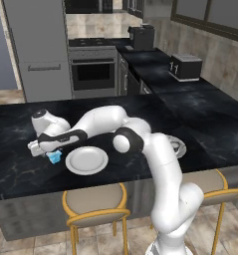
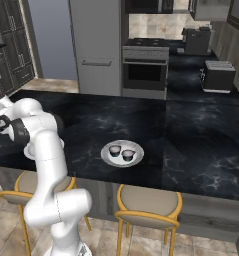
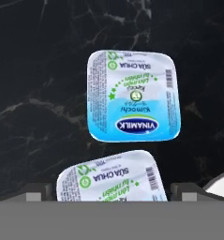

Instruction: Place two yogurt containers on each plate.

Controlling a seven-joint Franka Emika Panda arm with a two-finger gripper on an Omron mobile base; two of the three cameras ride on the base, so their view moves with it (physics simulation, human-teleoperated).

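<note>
The arm reaches low across the black marble counter (image 1: 21, 169) toward its left end, and the gripper (image 3: 111, 190) hangs just above two light blue yogurt cups. In the hand view its jaws stand wide apart and hold nothing, with the nearer blue cup (image 3: 112, 178) lying between the dark fingertips (image 3: 38, 191). The second blue cup (image 3: 133, 96) sits just beyond it, label up, the two almost touching at their edges. From the left base view, a blue cup (image 1: 54, 157) peeks out beneath the hand, just beside the rim of the empty plate (image 1: 86, 160), which lies near the counter's front edge.

Farther right along the same front edge, the other plate (image 2: 122, 152) carries both dark round cups (image 2: 114, 149) side by side. In the left base view the robot's own elbow blocks most of that plate.

Back by the wall stand an oven (image 1: 93, 72), a toaster (image 1: 185, 66) and a coffee machine (image 1: 142, 37). Yellow-framed stools (image 1: 95, 204) tuck under the front edge.
</note>
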